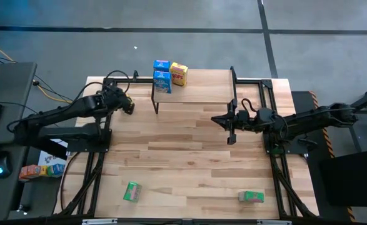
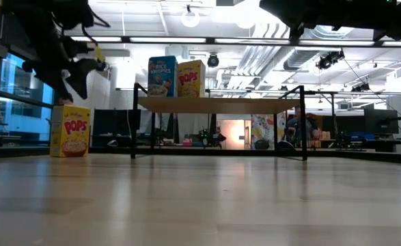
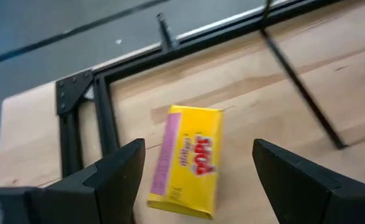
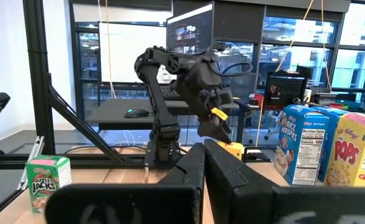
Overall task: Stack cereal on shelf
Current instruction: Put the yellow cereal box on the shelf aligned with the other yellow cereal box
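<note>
Yellow cereal box (image 3: 187,160) stands under the open left pincer (image 3: 194,180), hiding it overhead.

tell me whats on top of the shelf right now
On the shelf stand blue cereal boxes and one yellow box, upright at its left end. The high view shows two blue ones; the low view shows only one, the other hidden behind it.

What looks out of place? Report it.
Nothing spilled or damaged. The left green box and right green box sit far from the shelf, scattered apart.
</note>
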{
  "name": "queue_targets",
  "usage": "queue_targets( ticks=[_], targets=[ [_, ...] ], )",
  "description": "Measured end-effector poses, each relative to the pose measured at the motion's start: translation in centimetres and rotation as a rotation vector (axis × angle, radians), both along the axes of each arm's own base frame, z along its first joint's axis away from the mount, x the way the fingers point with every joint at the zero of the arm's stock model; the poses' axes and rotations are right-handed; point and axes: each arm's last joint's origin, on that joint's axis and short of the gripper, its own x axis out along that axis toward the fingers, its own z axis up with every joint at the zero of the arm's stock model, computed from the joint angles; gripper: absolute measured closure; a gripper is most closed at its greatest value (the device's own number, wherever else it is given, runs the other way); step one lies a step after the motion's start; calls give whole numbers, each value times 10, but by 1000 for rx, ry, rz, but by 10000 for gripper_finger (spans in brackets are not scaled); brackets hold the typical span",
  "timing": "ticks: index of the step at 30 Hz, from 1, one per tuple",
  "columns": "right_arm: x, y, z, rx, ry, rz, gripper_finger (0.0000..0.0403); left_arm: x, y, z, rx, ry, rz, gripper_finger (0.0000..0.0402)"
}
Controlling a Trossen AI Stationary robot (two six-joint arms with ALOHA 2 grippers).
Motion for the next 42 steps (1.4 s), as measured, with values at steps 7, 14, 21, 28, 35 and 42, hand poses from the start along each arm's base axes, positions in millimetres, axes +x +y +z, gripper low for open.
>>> queue_targets(
  ticks=[7, 14, 21, 28, 35, 42],
  targets=[
    [0, 0, -1, 0, 9, 0, 402, -3, 16, -7, -86, 42, 40, 112],
    [0, 0, -1, 0, 9, 0, 402, -3, 27, -12, -148, 40, 38, 112],
    [0, 0, -1, 0, 9, 0, 402, 0, 35, -17, -216, 14, 11, 112],
    [0, 0, -2, 0, 21, 0, 402, 5, 42, -29, -272, 77, 30, 112],
    [0, 0, -2, 0, 25, 0, 402, 11, 47, -41, -324, 148, 23, 118],
    [0, 0, -2, 0, 25, 0, 402, 14, 49, -46, -345, 173, 26, 149]
  ],
)
